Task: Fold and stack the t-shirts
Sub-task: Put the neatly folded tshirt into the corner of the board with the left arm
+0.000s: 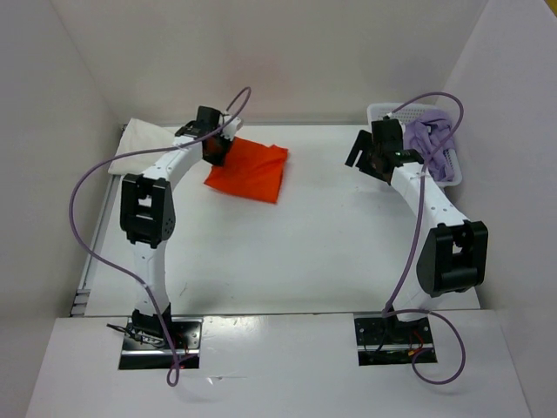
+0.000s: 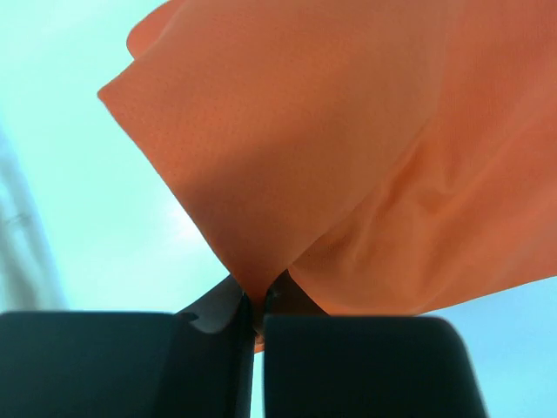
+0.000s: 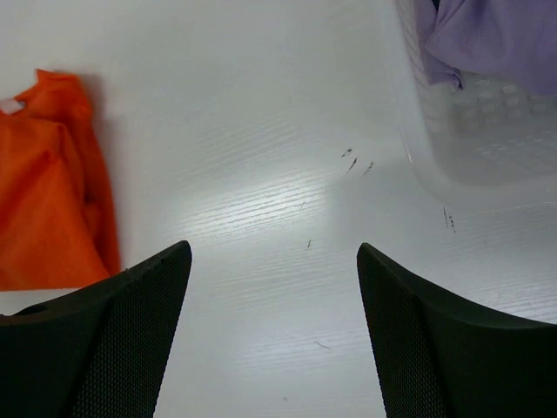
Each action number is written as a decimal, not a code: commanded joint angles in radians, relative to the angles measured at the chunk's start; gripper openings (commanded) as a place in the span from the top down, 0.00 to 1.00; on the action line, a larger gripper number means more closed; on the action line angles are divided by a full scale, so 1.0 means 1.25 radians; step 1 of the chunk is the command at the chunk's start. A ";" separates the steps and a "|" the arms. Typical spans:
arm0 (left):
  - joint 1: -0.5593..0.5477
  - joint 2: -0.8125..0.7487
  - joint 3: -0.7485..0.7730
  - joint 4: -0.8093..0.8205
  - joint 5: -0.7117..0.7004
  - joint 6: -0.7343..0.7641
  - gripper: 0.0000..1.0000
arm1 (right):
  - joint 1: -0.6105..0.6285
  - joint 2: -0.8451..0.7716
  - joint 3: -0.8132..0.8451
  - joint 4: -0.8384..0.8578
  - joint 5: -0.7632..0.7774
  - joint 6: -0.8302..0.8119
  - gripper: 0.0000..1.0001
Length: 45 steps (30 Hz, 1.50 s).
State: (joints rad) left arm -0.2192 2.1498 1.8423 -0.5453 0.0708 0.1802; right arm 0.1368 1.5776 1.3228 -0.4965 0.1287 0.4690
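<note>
The orange t-shirt (image 1: 250,171) lies folded on the table to the right of the left arm; its cloth (image 2: 348,148) fills the left wrist view. My left gripper (image 1: 216,150) (image 2: 255,318) is shut on a pinched edge of the orange t-shirt at its left side. The cream-white t-shirt (image 1: 139,144) lies folded at the far left corner. A lavender t-shirt (image 1: 435,139) (image 3: 496,35) is bunched in the basket. My right gripper (image 1: 365,157) (image 3: 274,261) hangs open above bare table beside the basket, holding nothing. The orange t-shirt (image 3: 48,183) shows at the left of that view.
The white perforated basket (image 1: 452,174) (image 3: 470,139) stands at the table's far right. White walls close in the table on three sides. Purple cables loop from both arms.
</note>
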 commanded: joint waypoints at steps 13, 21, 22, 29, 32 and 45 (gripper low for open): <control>0.126 -0.057 0.085 0.094 -0.312 0.169 1.00 | -0.003 -0.050 0.009 0.002 0.023 -0.022 0.19; 0.190 -0.064 0.096 0.117 -0.340 0.207 1.00 | -0.003 -0.050 0.002 -0.005 0.038 -0.029 0.19; 0.199 -0.064 0.096 0.117 -0.340 0.207 1.00 | -0.003 -0.050 0.002 -0.005 0.038 -0.029 0.19; 0.267 -0.026 0.170 0.106 -0.325 0.229 1.00 | -0.003 -0.050 0.002 -0.005 0.038 -0.037 0.19; 0.289 0.007 0.208 0.090 -0.325 0.250 1.00 | -0.003 -0.042 0.002 -0.005 0.038 -0.037 0.19; 0.362 0.122 0.296 0.067 -0.339 0.274 1.00 | -0.003 -0.019 0.032 -0.027 0.031 -0.044 0.19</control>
State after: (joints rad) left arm 0.2184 2.2608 2.1544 -0.4721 -0.3294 0.4973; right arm 0.1368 1.5600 1.3220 -0.5087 0.1543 0.4282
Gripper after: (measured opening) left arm 0.019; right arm 0.815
